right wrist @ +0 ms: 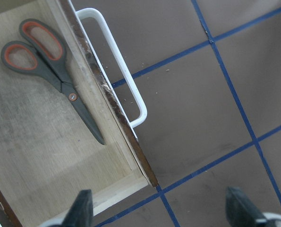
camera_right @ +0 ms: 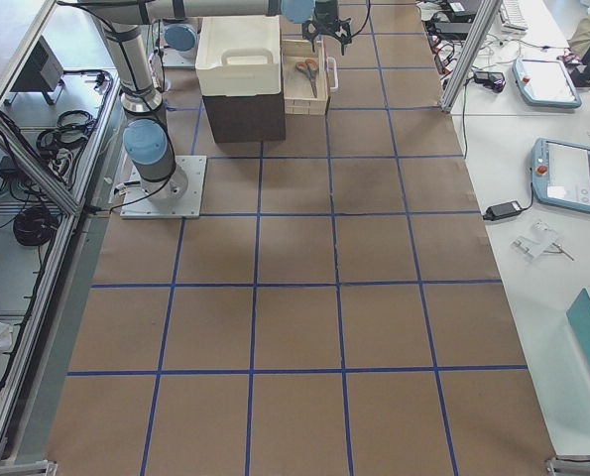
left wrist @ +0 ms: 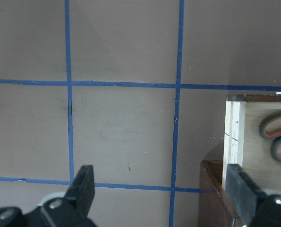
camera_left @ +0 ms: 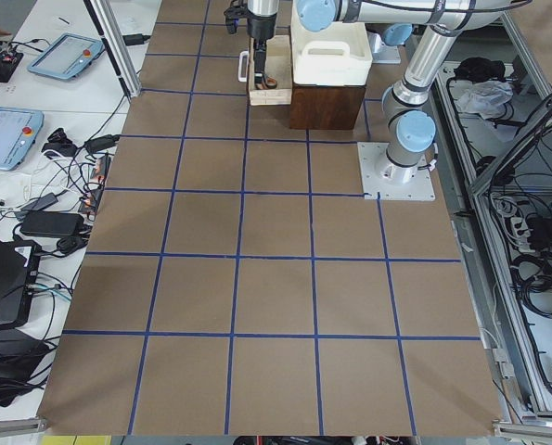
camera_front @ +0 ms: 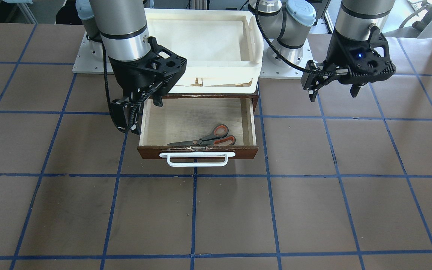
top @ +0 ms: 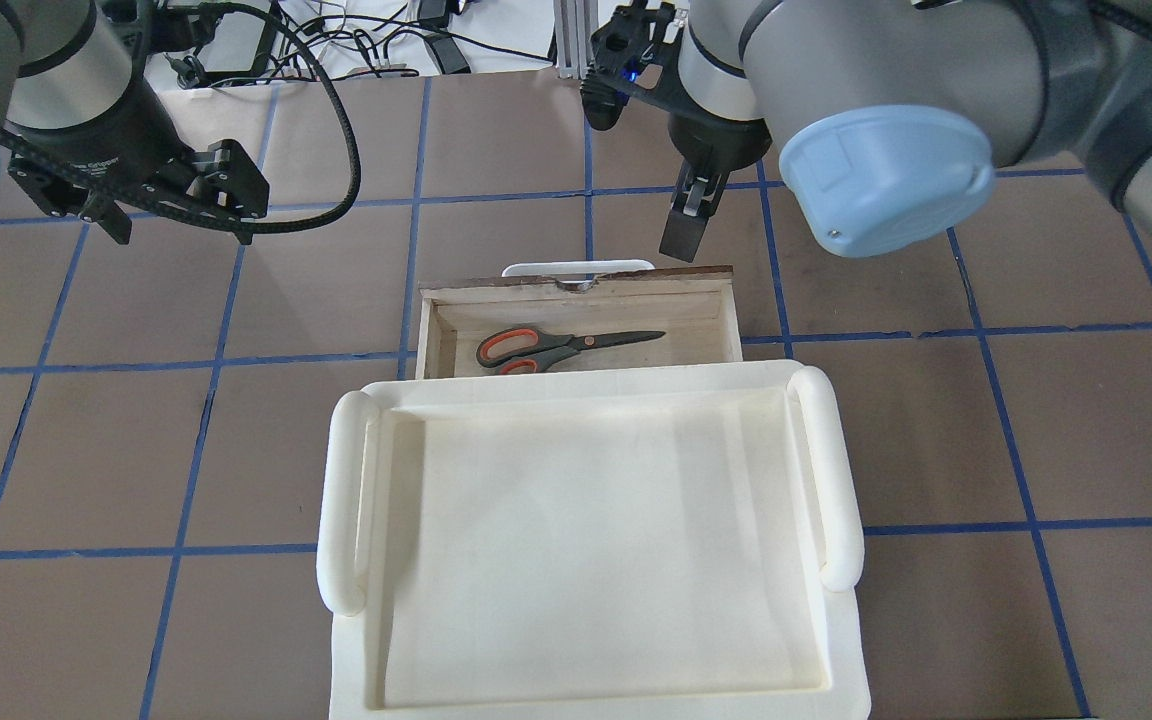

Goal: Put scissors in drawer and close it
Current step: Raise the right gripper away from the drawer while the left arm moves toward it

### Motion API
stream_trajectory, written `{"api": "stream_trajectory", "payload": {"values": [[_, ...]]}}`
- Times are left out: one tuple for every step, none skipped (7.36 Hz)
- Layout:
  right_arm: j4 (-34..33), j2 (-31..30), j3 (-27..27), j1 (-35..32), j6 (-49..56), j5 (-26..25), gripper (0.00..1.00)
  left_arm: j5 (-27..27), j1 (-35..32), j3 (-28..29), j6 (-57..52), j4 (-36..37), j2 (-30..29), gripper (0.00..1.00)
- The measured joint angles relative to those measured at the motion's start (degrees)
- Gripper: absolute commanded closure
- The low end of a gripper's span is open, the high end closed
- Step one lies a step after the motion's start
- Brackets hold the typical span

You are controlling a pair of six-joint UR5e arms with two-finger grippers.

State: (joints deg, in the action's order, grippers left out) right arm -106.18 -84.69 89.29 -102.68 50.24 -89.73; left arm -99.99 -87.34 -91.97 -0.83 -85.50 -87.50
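The drawer (camera_front: 246, 152) is pulled open, its white bar handle (camera_front: 197, 159) facing away from the robot. The scissors (camera_front: 208, 139) lie flat inside on the pale plywood floor, blades along the drawer front; they also show in the overhead view (top: 556, 347) and the right wrist view (right wrist: 60, 78). My right gripper (camera_front: 144, 112) is open and empty, hovering above the drawer's side wall and corner (right wrist: 145, 175). My left gripper (camera_front: 333, 93) is open and empty over the bare table, off the drawer's other side (left wrist: 234, 137).
A cream-white plastic tray (top: 346, 500) sits on top of the dark brown cabinet (camera_left: 327, 107) that holds the drawer. The table is brown with a blue tape grid. Both arm bases stand behind the cabinet.
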Motion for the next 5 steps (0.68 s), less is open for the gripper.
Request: {"api": "stream_trajectory", "payload": {"values": [[0.44,-1.54,0.05,1.59,-3.55,-0.14,0.00,0.00,-0.07,-0.02,0.05,0.20,-0.66,0.00],[0.90,-3.00,0.07,2.94,-8.27,-0.34,0.00,1.38,-0.16,-0.02,-0.04,0.60,-1.17,0.00],[1.48,-4.09,0.08,3.85,-13.87,-0.91,0.00,3.63,-0.30,0.08,0.15,1.59,-1.91,0.00],[2.25,-4.58,0.09,4.37,-19.55,-1.85,0.00,5.57,-0.46,0.23,0.87,2.64,-3.02,0.00],[3.26,-4.79,0.09,4.63,-26.33,-2.46,0.00,7.23,-0.84,0.43,2.00,3.48,-4.39,0.00]]}}
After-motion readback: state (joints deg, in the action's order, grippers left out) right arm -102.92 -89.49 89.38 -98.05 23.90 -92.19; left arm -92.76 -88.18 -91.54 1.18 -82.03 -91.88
